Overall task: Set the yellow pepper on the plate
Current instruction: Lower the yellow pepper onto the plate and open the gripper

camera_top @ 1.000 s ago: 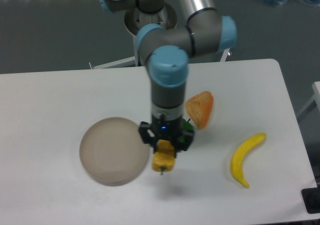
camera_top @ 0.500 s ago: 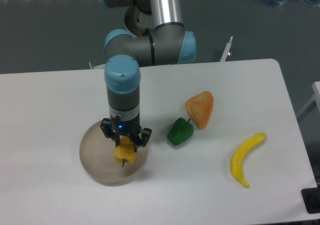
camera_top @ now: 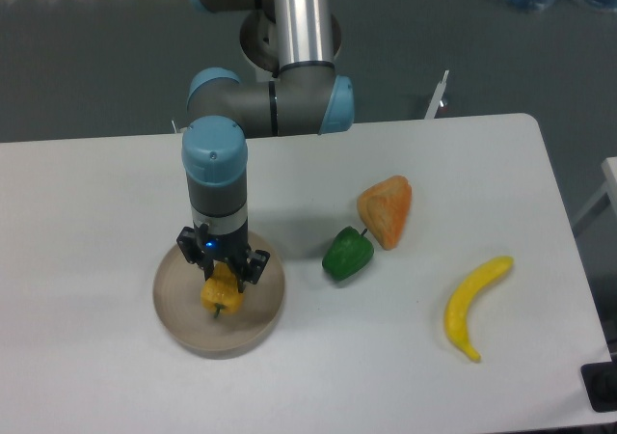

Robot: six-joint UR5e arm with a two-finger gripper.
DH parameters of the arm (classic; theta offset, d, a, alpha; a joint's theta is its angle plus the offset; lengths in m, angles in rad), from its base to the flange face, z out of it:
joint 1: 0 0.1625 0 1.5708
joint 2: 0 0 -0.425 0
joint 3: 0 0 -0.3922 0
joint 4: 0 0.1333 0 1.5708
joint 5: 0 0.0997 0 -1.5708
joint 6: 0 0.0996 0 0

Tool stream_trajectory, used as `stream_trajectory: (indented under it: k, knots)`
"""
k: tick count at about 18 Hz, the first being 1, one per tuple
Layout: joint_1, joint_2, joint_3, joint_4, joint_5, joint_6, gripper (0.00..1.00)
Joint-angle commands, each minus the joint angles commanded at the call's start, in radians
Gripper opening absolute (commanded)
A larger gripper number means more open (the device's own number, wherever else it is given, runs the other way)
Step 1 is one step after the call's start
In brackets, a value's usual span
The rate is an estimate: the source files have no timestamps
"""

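The yellow pepper [camera_top: 221,294] hangs stem-down over the middle of the round grey-beige plate [camera_top: 175,309], at the left front of the table. My gripper [camera_top: 222,282] points straight down and is shut on the pepper's upper part. Whether the pepper touches the plate's surface I cannot tell. The arm's wrist hides the far rim of the plate.
A green pepper [camera_top: 347,254] lies right of the plate. Behind it sits an orange wedge-shaped toy food [camera_top: 387,209]. A yellow banana [camera_top: 472,306] lies near the right front of the white table [camera_top: 96,193].
The gripper carried the yellow pepper leftward from beside the green pepper to above the plate, then a little further left towards the plate's middle.
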Motion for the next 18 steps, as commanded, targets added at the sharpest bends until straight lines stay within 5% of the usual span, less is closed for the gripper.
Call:
stream_trajectory:
  k: [18]
  knots:
    - [-0.005, -0.018, -0.005, 0.002, 0.008, 0.029, 0.45]
